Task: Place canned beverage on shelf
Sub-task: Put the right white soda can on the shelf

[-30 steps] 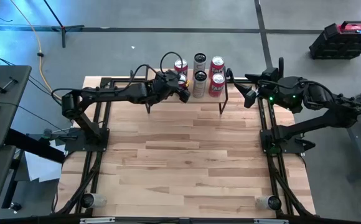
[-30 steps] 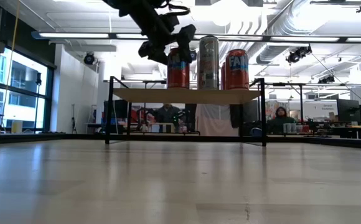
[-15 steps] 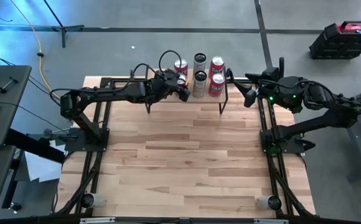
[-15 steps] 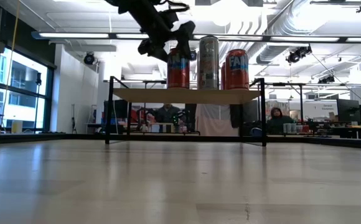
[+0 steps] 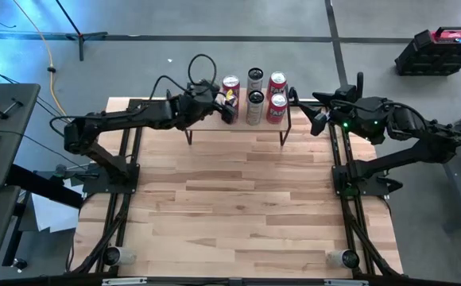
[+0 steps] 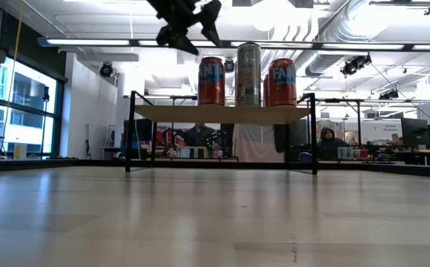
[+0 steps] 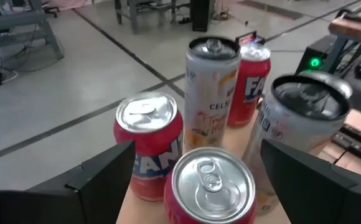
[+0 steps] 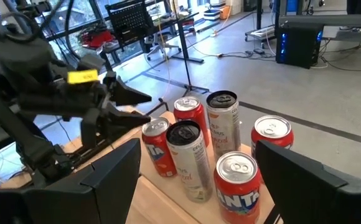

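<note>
- Seen from above, the shelf (image 5: 238, 119) stands at the table's (image 5: 238, 206) twelve o'clock edge and carries six cans: four red and two silver. The red can (image 5: 230, 86) at the group's nine o'clock end sits upright on the plank. The left gripper (image 5: 224, 106) hangs just beside it, jaws spread wide, holding nothing. The right gripper (image 5: 319, 119) waits off the shelf's three o'clock end, also wide open and empty.
- While the level view hides the back row, it shows three cans standing upright on the shelf (image 6: 222, 113): a red can (image 6: 212, 81), a silver can (image 6: 248, 74) and another red one (image 6: 282, 82). The left gripper (image 6: 193, 26) hovers above, toward the red can's ten o'clock, apart from it. Two people sit beyond the table.
- Where the left wrist camera looks down, six cans show: four red, two silver, the nearest red can (image 7: 213, 186) lying between the open fingers (image 7: 99, 180), untouched.
- Where the right wrist camera looks across, all six cans show: four red, two silver, with the left gripper (image 8: 127, 106) open beside the red can (image 8: 158, 146).
</note>
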`<state>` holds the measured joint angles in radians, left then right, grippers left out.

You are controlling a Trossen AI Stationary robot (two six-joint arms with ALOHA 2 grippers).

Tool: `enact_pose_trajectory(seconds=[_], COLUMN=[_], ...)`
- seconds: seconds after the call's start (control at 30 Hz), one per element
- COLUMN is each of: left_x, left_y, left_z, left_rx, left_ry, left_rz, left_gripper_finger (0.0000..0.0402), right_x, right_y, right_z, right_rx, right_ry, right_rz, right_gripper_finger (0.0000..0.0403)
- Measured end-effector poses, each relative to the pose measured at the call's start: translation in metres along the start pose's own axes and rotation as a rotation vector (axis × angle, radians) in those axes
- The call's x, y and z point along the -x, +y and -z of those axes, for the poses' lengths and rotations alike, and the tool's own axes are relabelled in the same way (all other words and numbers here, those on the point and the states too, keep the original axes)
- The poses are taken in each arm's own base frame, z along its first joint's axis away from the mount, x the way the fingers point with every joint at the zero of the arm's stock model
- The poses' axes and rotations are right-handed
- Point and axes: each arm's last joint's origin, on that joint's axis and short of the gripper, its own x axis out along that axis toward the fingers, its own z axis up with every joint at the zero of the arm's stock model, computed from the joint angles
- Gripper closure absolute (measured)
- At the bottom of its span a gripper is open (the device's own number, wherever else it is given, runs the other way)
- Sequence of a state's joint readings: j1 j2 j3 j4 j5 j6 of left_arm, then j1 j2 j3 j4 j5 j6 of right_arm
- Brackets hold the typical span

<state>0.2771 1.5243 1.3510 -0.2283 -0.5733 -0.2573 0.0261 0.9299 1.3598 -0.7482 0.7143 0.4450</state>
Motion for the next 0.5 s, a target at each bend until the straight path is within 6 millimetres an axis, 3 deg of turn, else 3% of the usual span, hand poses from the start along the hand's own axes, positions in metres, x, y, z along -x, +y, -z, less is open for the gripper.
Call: enact_pose_trajectory(seconds=[0.5], left_x=[0.056], left_y=[0.021], left_z=[-0.036], left_rx=[-0.028], left_ry=[-0.108], left_rz=[0.201], left_gripper_finger=[0.0064], right_x=[-0.022], right_y=[0.017], right_z=[0.009], right_rx=[0.055], right_ry=[0.049], right_rz=[0.02], right_gripper_finger=[0.01])
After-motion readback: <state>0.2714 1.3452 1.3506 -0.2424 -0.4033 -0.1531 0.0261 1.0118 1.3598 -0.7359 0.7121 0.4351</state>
